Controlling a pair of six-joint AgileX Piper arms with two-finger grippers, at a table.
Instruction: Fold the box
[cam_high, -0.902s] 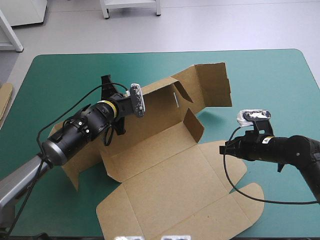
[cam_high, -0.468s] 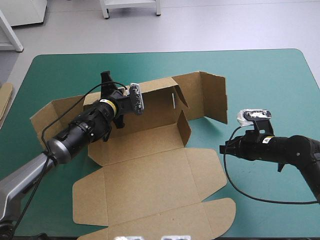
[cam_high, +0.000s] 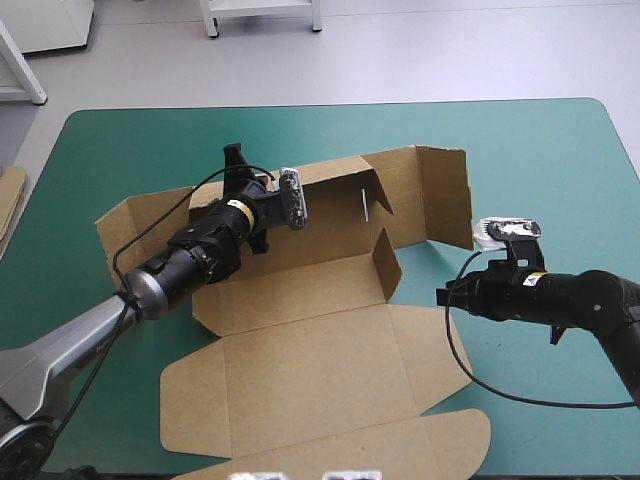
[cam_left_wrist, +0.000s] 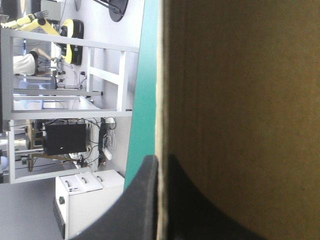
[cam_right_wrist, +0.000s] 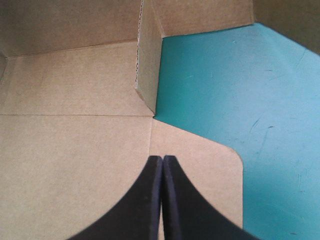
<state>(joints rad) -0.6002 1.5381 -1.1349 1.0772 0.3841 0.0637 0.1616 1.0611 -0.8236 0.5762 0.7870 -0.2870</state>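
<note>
The brown box (cam_high: 310, 360) lies in the middle of the counter (cam_high: 540, 150), with its large panels flat and its far wall and side flaps raised. The left claw (cam_left_wrist: 159, 161) pinches the far wall's top edge. The right claw (cam_right_wrist: 162, 159), closed on nothing, is over a rounded flap on the box's right side.

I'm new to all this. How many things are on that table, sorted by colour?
Black two-fingered claws: 2, the left claw and the right claw.
Brown board: 1, the cut brown cardboard box.
Teal-green: 1, the teal-green table cover.
Total: 4.
</note>
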